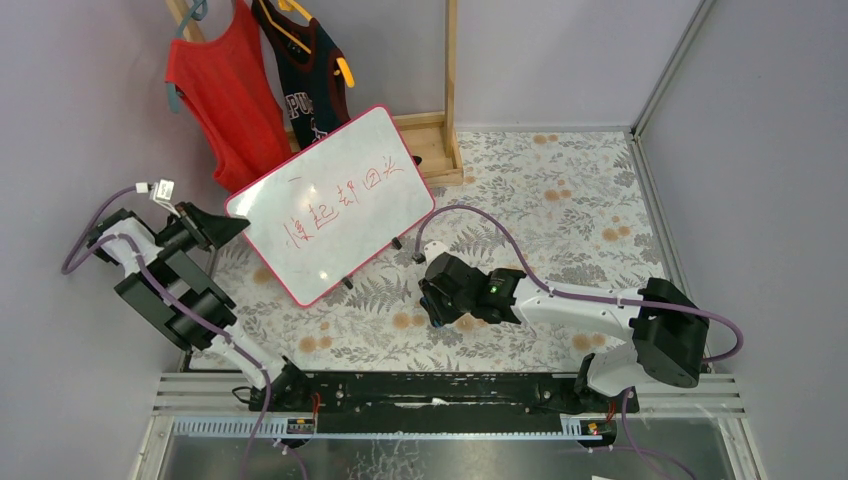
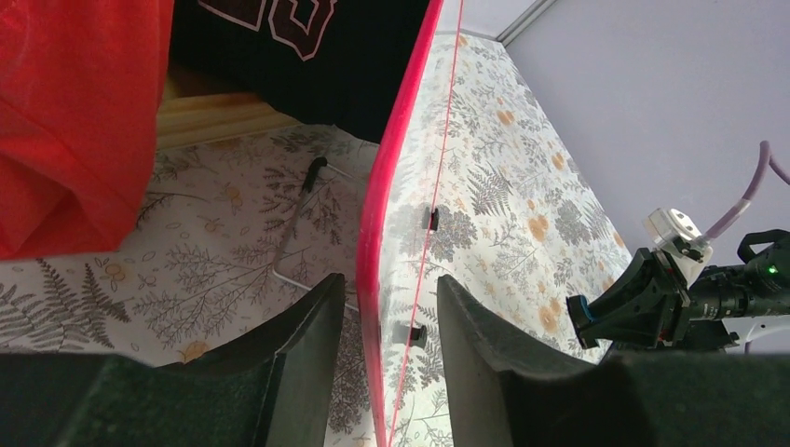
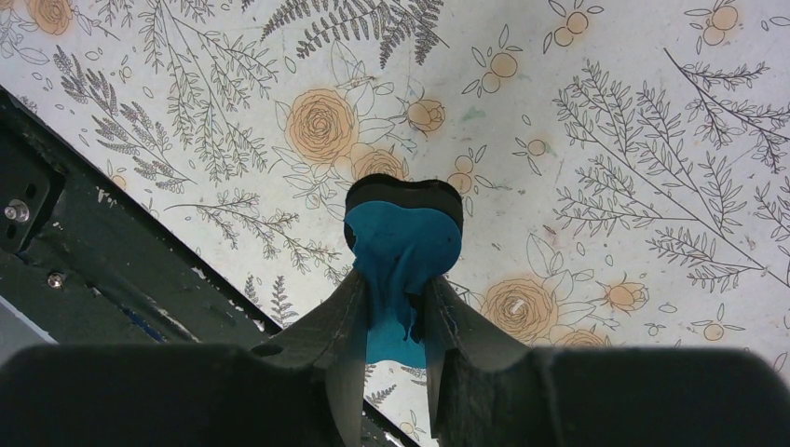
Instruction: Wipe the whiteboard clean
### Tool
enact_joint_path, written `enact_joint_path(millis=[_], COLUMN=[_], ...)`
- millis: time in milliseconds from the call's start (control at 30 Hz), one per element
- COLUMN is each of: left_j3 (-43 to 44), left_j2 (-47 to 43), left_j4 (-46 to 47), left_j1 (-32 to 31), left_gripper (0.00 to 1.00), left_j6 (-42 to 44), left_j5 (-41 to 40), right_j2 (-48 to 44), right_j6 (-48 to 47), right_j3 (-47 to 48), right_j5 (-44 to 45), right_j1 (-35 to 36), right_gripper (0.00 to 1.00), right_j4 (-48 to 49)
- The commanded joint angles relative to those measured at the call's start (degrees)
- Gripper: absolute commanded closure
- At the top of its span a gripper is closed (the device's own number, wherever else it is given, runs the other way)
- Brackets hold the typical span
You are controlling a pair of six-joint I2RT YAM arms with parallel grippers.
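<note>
L gripper (image 2: pixel 387 289): jaws apart, straddling the whiteboard's (image 1: pixel 335 200) pink-red left edge w/ a gap on each side, so we read it as open, not pinching. R gripper (image 3: pixel 399 279): closed on a teal eraser (image 3: pixel 405 237), over the floral tablecloth (image 1: pixel 560 200) near centre, apart from the board. The whiteboard sits far-left of centre, propped tilted on small black feet (image 1: pixel 347 283), w/ red writing (image 1: pixel 340 205) across its face. Behind it, at the far side, we see a wooden rack (image 1: pixel 450 90), a red tank top (image 1: pixel 225 100) & a dark tank top (image 1: pixel 310 80) on hangers. The eraser is teal w/ a black back.
</note>
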Motion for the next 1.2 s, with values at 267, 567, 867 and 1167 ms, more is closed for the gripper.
enact_joint_path(millis=[267,567,867,1167], left_j3=[2.36,3.03,4.23,5.08], left_j2=[2.76,3.91,4.72,5.38], left_j4=[0.20,0.21,0.20,0.19], left_j1=[-3.42,-5.28,-6.14,-6.76], left_gripper=[0.61,0.64,0.73,0.77], left_j6=[-0.14,0.04,-0.02,-0.09], left_j5=[4.65,5.02,4.69,4.82], right_j2=[1.90,1.69,2.45,2.78], right_j6=[-0.09,0.07,0.28,0.72], right_j3=[2.49,3.24,4.12,4.23], right_j5=[-0.46,-0.08,0.01,0.06], right_j1=[-0.29,-0.21,-0.24,-0.28], right_gripper=[1.00,1.00,1.00,1.00], right_j4=[1.27,0.67,0.28,0.02])
